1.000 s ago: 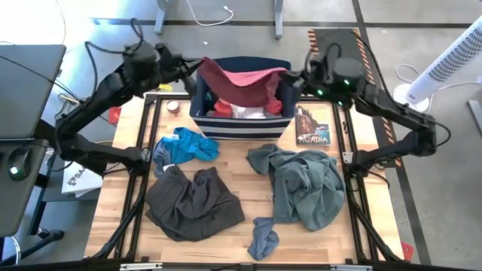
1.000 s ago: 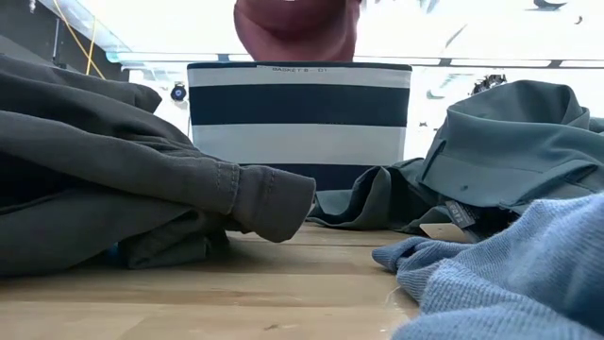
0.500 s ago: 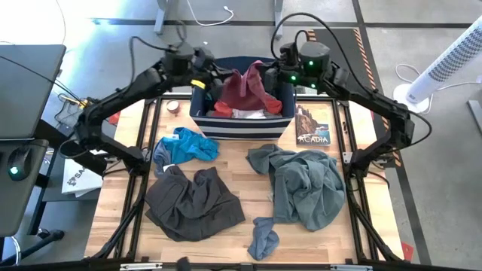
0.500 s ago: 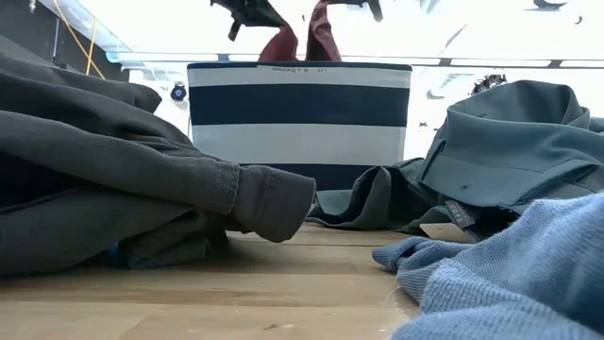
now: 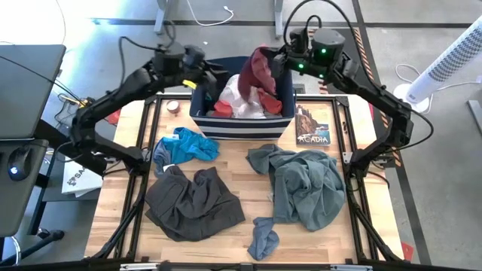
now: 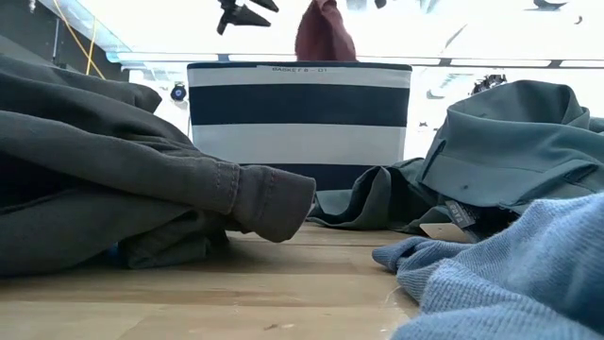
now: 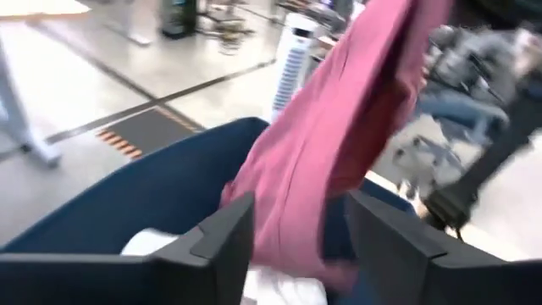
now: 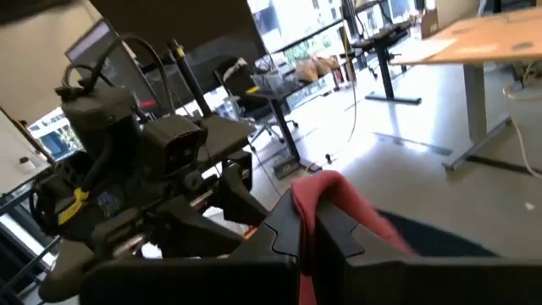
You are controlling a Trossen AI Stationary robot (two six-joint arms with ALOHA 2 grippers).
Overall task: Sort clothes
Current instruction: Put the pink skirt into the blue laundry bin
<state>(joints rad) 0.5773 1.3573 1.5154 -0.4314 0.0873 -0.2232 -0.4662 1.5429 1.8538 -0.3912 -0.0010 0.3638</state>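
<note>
The wooden table (image 5: 120,135) carries most of the clothes. The largest is the grey-green shirt (image 5: 305,184), spread over the right half, with a fold reaching left toward the middle. Next in size are the dark grey-brown trousers (image 5: 192,202), crumpled on the near left; in the low view they fill the left foreground (image 6: 113,179), one cuff resting on the wood. At the far middle stands the navy bin with white stripes (image 5: 239,126), and inside it lie a white garment (image 5: 239,99) and a red piece (image 5: 224,109). The maroon garment (image 5: 258,71) hangs over the bin's far right part, its upper end pinched between the closed fingers of the right gripper (image 5: 280,59), which is above the bin's far right corner; the right wrist view shows the cloth (image 8: 334,203) clamped between the two dark fingers. The low view shows it dangling above the bin's rim (image 6: 326,33). The left gripper (image 5: 202,66) hovers above the bin's far left corner with its fingers spread and nothing between them; its wrist view looks past the open fingers at the maroon cloth (image 7: 339,144) hanging beyond them. The bright blue piece (image 5: 188,144) lies bunched just near of the bin on the left, touching the trousers' far edge. A small grey-blue sock (image 5: 263,237) sits at the near edge, just left of the shirt's hem. A booklet (image 5: 312,125) lies flat right of the bin, and a small round tin (image 5: 173,107) sits left of it
</note>
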